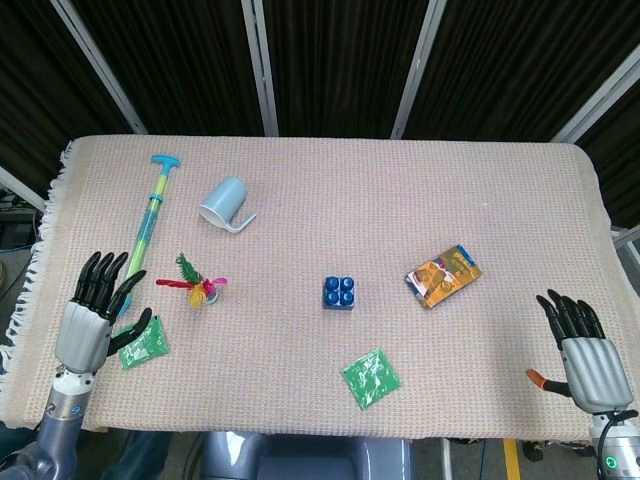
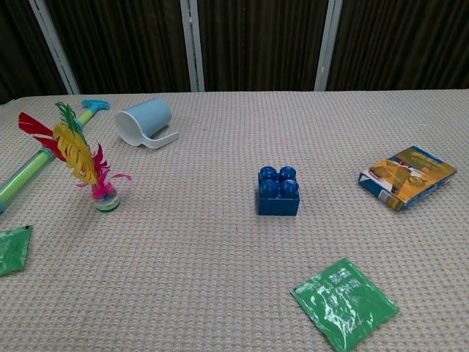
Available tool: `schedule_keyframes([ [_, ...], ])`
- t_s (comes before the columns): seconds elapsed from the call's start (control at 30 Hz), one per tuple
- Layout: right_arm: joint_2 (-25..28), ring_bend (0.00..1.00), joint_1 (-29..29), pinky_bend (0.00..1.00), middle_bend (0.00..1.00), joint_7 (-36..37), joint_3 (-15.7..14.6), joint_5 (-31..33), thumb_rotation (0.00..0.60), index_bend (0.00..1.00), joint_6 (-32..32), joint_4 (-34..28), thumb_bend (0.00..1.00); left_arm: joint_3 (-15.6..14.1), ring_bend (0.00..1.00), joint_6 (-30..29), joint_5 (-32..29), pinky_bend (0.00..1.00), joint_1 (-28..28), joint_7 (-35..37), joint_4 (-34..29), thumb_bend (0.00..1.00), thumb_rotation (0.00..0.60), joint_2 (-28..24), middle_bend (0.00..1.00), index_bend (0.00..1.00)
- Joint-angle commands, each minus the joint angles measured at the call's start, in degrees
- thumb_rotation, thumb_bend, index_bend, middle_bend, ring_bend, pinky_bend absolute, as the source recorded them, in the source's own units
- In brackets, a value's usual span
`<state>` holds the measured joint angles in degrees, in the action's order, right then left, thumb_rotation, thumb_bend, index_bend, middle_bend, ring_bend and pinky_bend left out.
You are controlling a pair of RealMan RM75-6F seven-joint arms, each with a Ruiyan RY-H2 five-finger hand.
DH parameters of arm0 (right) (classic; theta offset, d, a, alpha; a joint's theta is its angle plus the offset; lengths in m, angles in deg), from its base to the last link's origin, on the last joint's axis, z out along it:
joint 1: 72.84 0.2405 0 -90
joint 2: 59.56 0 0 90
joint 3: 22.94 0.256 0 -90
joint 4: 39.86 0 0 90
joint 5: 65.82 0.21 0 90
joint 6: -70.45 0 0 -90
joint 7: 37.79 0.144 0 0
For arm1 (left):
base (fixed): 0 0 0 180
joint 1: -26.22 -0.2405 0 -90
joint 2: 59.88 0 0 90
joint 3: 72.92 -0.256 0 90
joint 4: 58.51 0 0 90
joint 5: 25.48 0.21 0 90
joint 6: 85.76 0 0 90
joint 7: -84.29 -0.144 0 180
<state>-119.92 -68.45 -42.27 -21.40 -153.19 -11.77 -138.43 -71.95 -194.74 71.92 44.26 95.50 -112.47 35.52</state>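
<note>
Left hand [image 1: 88, 318]: fingers spread, holding nothing, at the near left table edge beside a green foil sachet [image 1: 139, 341]. Nearest item of note: the feathered shuttlecock toy, red, yellow and green plumes on a small round base [image 2: 94, 178], standing upright on the woven cloth, apart from that hand, between the green-and-blue plastic pump tube [image 1: 143, 234] and the blue studded building block [image 1: 340, 292]. Right hand [image 1: 581, 347]: fingers spread, empty, at the near right corner

A table [image 1: 330, 180] stands covered by a beige woven cloth [image 1: 480, 200] with a fringed left edge; behind it hang dark pleated curtains [image 1: 330, 60], crossed by pale metal bars [image 1: 262, 65] that slant upward; the light falls even and soft across the cloth
</note>
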Motion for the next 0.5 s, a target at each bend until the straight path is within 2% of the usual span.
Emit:
schedule_keyframes([
  [0.03,-0.3,0.00,0.1,0.00,0.00,-1.1,-0.1,0.0,0.600,0.00,0.1,-0.1,0.00,-2.6,0.00,3.0,-3.2,0.00,-4.7,-5.0,-12.9,0.32,0.600,-9.7,0.00,0.02],
  [0.13,-0.4,0.00,0.0,0.00,0.00,-2.2,-0.4,-0.2,0.600,0.00,0.2,-0.5,0.00,-8.4,0.00,11.0,-9.2,0.00,-9.3,-18.0,-29.0,0.30,0.600,-22.4,0.00,0.02],
  [0.23,-0.2,0.00,-0.2,0.00,0.00,-3.2,-0.8,-0.6,0.600,0.00,0.0,-1.0,0.00,-10.9,0.00,14.8,-15.4,0.00,-11.8,-25.0,-40.6,0.28,0.600,-30.2,0.00,0.03],
  [0.3,-0.2,0.00,-0.3,0.00,0.00,-3.9,-1.1,-0.9,0.600,0.00,0.0,-1.4,0.00,-10.9,0.00,16.0,-18.8,0.00,-13.2,-23.8,-43.6,0.28,0.600,-31.9,0.00,0.04],
  [0.4,-0.3,0.00,-0.3,0.00,0.00,-4.8,-1.4,-1.4,0.600,0.00,0.1,-1.9,0.00,-10.5,0.00,17.7,-20.9,0.00,-13.6,-23.8,-44.6,0.28,0.600,-33.6,0.00,0.04],
  [0.5,-0.5,0.00,-0.3,0.00,0.00,-5.4,-1.7,-1.9,0.600,0.00,0.2,-2.2,0.00,-9.3,0.00,17.3,-20.4,0.00,-14.1,-21.8,-45.1,0.28,0.600,-34.4,0.00,0.04],
])
